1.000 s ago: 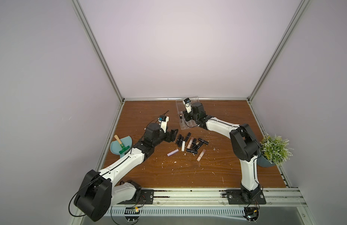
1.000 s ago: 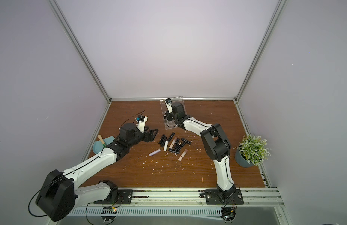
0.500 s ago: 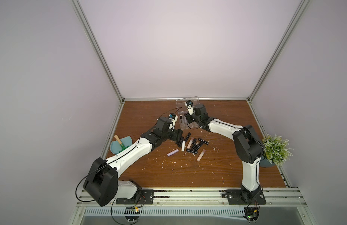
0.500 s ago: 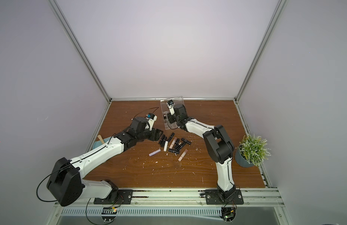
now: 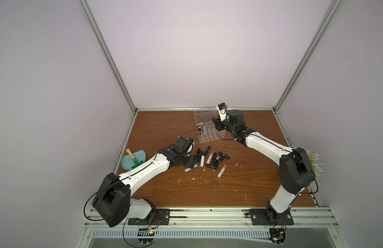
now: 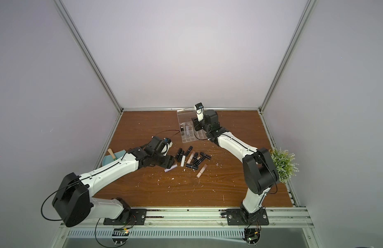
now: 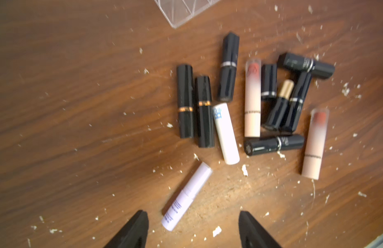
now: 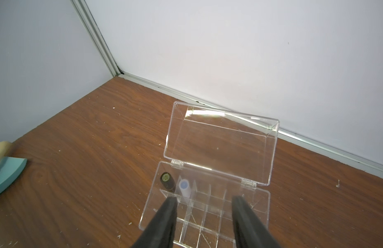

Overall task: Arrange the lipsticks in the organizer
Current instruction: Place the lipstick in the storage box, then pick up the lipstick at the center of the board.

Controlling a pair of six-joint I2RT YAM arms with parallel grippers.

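L tool (image 7: pixel 192 214) back from organizer (image 8: pixel 220 148) to lavender lipstick (image 7: pixel 187 196), agape; R tool (image 8: pixel 204 199) above organizer; flecked wood tabletop (image 5: pixel 207 193), lilac walls (image 5: pixel 197 53).

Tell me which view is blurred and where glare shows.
Left wrist view: motion blur smears the lipsticks. Right wrist view: sharp, with a bright glare streak along the far edge of the organizer's lid. In both top views: sharp and evenly lit.
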